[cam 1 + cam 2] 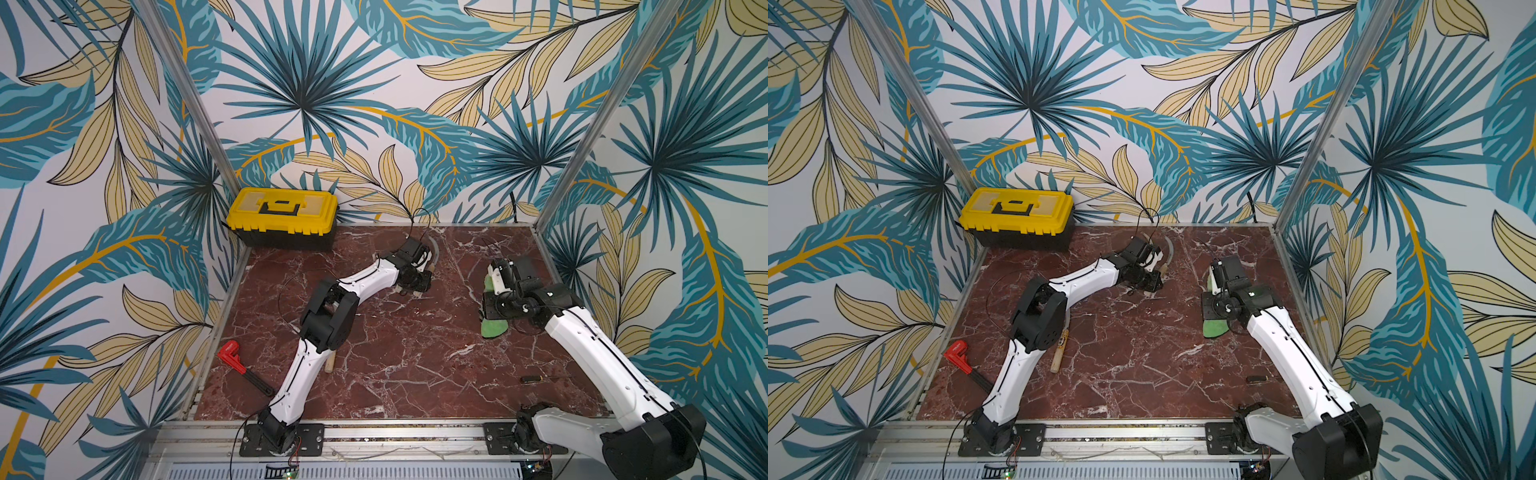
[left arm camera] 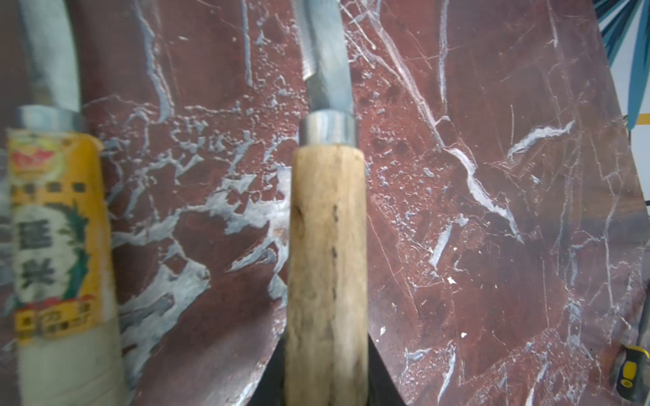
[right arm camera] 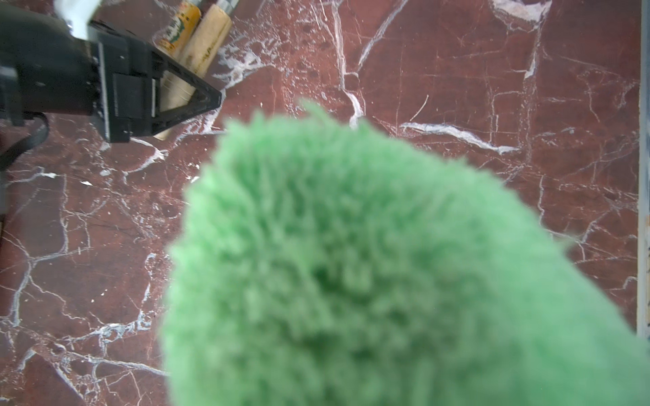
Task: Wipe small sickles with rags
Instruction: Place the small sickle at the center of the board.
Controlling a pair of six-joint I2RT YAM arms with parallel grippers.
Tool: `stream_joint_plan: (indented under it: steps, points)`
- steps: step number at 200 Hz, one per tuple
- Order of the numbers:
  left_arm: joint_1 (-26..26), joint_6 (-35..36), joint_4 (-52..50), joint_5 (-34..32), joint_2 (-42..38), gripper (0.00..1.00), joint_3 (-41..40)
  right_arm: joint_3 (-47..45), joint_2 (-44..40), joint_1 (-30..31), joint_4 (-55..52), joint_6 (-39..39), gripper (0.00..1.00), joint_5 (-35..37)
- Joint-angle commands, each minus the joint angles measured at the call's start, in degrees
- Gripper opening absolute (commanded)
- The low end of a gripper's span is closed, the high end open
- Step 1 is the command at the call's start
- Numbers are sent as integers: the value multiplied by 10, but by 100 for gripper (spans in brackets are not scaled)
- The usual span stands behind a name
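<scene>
The left gripper (image 2: 327, 379) clamps a pale-wood-handled, grey-bladed small sickle (image 2: 327, 246) steady, while the right gripper (image 1: 492, 302) pinches the fuzzy green microfibre rag (image 3: 351, 263), presumably ready to wipe.

A robot lab booth: aluminium frame posts (image 1: 198, 112), leaf-print backdrop walls (image 1: 374, 62), red marble-look tabletop (image 1: 395, 353), yellow toolbox (image 1: 282, 212)

Yellow toolbox (image 1: 282, 216), red wrench (image 1: 233, 356), marble tabletop (image 1: 415, 374)

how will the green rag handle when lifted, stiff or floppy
Probably floppy: the green rag bunches into a soft rounded lump. Likely light, being all fluffy pile. Its fuzz should catch rather than slide on the marble table.
</scene>
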Motion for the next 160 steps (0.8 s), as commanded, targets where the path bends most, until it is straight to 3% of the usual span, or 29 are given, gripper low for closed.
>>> stream_joint_plan:
  steps: [1,66,160]
  points:
    - [-3,-4,-24,-19,15,9,29,-12,-9,-1,18,10,10,-14]
    - [-7,-8,-55,-21,62,12,84,-24,-10,-1,26,6,10,-26]
    - [-8,-15,-73,-24,83,28,117,-22,7,-2,39,-5,11,-55]
